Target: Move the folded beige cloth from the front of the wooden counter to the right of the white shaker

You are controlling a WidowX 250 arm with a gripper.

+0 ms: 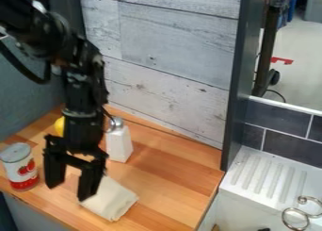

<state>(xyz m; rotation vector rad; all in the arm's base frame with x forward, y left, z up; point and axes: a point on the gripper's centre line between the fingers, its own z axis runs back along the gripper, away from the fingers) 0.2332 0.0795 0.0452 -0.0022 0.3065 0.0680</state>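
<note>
- Pale weathered planks are mounted behind the wooden desk, and a dark upright post is positioned at their right edge.
- To the right of the post, a white ridged drainboard is set below dark tiles; a curled metal wire piece is seen at the lower right.
- The black arm is extended from the upper left, with the tool pointed downward over the near left part of the desk.
- The tool is spread, its two fingers held well apart; contact with the cloth cannot be determined.
- A folded off-white cloth is laid flat on the desk beside the tool and is partly covered by one finger in the view.
- A red and white can is stood upright to the left of the tool.
- A white tapered container with a metallic top is stood behind the cloth.
- A yellow object is partly hidden behind the arm.
</note>
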